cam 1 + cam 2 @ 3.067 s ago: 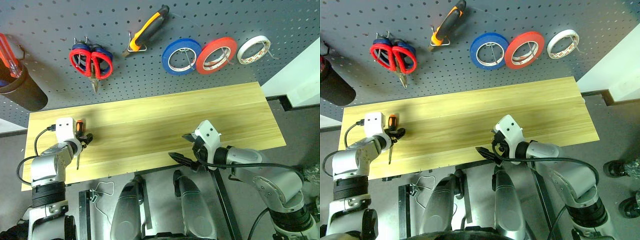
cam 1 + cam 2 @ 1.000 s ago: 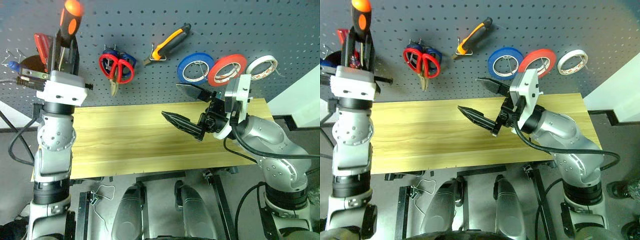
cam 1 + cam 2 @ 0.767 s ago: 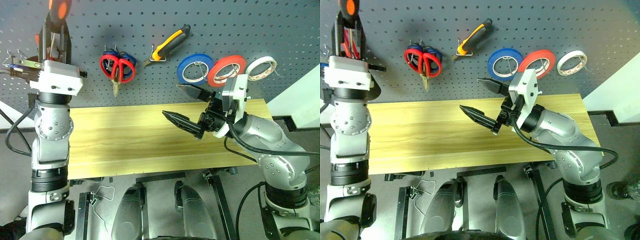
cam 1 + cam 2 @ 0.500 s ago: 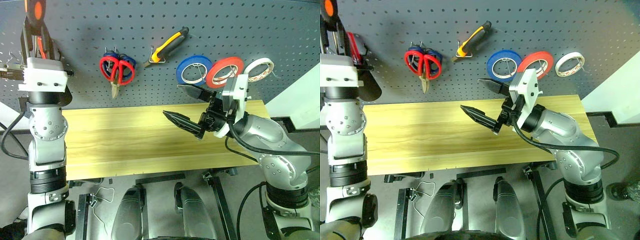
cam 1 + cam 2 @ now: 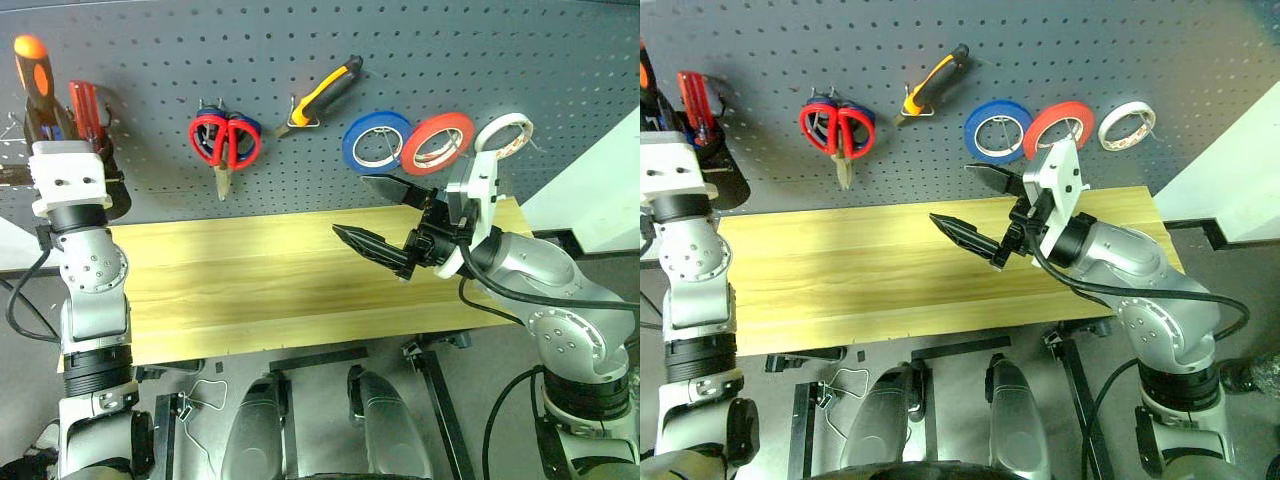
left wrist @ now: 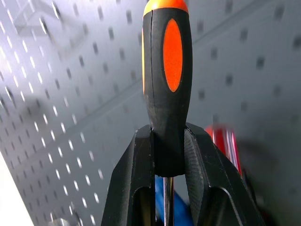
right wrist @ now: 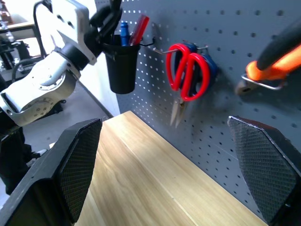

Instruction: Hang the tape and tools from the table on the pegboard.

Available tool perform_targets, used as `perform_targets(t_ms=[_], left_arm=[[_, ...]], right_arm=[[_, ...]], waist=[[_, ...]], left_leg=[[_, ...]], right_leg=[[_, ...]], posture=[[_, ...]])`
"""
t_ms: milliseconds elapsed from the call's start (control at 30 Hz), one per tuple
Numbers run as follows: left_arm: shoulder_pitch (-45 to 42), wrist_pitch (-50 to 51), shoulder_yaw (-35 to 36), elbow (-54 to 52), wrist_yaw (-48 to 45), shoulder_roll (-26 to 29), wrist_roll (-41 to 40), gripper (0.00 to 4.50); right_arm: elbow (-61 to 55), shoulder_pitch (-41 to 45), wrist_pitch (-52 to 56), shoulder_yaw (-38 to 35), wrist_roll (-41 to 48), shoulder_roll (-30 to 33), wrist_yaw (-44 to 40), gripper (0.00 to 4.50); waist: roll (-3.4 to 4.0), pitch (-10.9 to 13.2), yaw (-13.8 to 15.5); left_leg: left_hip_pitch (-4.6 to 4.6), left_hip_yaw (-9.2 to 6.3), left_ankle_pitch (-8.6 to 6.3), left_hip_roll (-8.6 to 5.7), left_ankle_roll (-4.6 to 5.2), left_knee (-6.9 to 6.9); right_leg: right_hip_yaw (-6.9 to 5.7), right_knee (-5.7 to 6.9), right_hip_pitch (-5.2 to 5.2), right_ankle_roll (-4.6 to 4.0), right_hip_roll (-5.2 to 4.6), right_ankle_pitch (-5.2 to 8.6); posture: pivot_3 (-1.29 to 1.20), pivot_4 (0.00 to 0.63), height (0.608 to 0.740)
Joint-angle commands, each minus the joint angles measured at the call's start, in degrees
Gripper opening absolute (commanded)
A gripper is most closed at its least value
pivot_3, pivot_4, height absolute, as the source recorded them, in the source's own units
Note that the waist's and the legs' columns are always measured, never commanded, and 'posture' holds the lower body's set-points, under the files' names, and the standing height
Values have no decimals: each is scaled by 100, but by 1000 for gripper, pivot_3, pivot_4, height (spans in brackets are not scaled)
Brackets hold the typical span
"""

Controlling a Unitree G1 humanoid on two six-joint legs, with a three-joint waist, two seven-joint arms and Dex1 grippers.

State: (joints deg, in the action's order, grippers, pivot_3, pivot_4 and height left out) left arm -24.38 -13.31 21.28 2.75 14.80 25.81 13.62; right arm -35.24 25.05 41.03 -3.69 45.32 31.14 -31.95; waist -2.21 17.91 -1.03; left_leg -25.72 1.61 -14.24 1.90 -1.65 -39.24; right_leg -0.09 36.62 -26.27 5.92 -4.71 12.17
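Holding the screwdriver (image 5: pixel 36 72) clenched in my left end effector (image 6: pixel 168 155), handle up, before the pegboard (image 5: pixel 450 50) near the black cup (image 7: pixel 121 63). Already hung: red tape (image 5: pixel 437 143), red scissors (image 5: pixel 224 146), utility knife (image 5: pixel 322 93). The counter (image 5: pixel 260 290) carries nothing. Right end effector (image 5: pixel 385 218) hangs released, holding nothing. I judge only the screwdriver remains.

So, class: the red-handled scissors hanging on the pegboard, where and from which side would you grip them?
Grip the red scissors at the finger loops, from the front. They hang blades down, and blue scissors sit behind them, so the loops stand proud for a claw.
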Motion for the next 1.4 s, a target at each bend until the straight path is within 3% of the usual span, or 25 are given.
perform_targets(t_ms=[33, 133, 567, 733, 867, 1033, 1133, 1233, 1367, 1400], left_arm=[[-38, 103, 259, -91, 130, -44, -282, 484], [1, 67, 190, -168, 202, -65, -230, 484], [-6, -153, 90, -175, 415, -39, -193, 4488], [-115, -345, -153, -507, 12, -109, -492, 4488], [-536, -572, -834, -1025, -623, -267, -743, 4488], [-852, -713, -1310, -1120, -1102, -458, -866, 4488], [-591, -363, -1674, -1219, -1716, -522, -1164, 4488], [-189, 188, -2061, -1431, -2309, -581, -1454, 4488], [367, 947, -2538, -1406, -3045, -639, -1792, 4488], [455, 676, -2568, -1225, -3027, -670, -1651, 4488]], right_arm=[[-258, -5, -13, -151, 113, 97, 41, 4500], [-258, -24, -24, -138, 104, 116, 63, 4500], [-177, -49, -112, -125, 38, 162, 26, 4500], [-64, -79, -268, -38, -152, 155, -64, 4500], [191, 23, -610, 158, -448, 119, -388, 4500], [749, 227, -1199, 408, -907, 57, -835, 4500], [997, 247, -1494, 366, -1149, 96, -963, 4500], [1198, 46, -1773, 278, -1505, 160, -903, 4500], [1685, -441, -2200, 172, -2221, -73, -218, 4500], [1808, -563, -2274, 210, -2440, -165, 12, 4500]], waist=[[0, 0, 2], [-1, -1, 9], [-20, -43, 30], [-39, -142, 40], [-57, -291, 91], [-13, -620, 136], [22, -835, 161], [40, -1060, 170], [58, -1193, 163], [77, -1241, 154]], left_leg=[[3, 0, 0, 0, 0, 0], [14, 3, 1, 1, -2, -1], [29, 7, 10, 0, -4, -6], [29, 7, 10, -1, -4, -6], [29, 7, 10, -3, -4, -6], [61, 8, 9, -3, -3, 5], [130, 15, 3, -3, 4, 30], [162, 16, -2, -3, 8, 37], [244, 16, -7, 7, 5, 47], [248, 16, -16, 12, -6, 48]], right_leg=[[0, 3, 0, 0, 0, 0], [2, 13, 6, -1, -1, 0], [8, 39, 10, -3, -3, 0], [7, 38, 12, -3, -4, 0], [7, 31, 20, -3, -4, 0], [1, -21, 71, -8, 4, -6], [-1, -61, 147, -7, 7, -7], [-3, -85, 185, -7, 9, -6], [-9, -167, 298, -33, 17, -13], [-14, -187, 312, -34, 19, -23]], posture=[[0, 241, 716], [1, 242, 716], [-5, 227, 716], [12, 182, 716], [42, 136, 716], [63, 53, 716], [69, 6, 716], [71, 0, 716], [79, 0, 716], [68, 0, 716]])
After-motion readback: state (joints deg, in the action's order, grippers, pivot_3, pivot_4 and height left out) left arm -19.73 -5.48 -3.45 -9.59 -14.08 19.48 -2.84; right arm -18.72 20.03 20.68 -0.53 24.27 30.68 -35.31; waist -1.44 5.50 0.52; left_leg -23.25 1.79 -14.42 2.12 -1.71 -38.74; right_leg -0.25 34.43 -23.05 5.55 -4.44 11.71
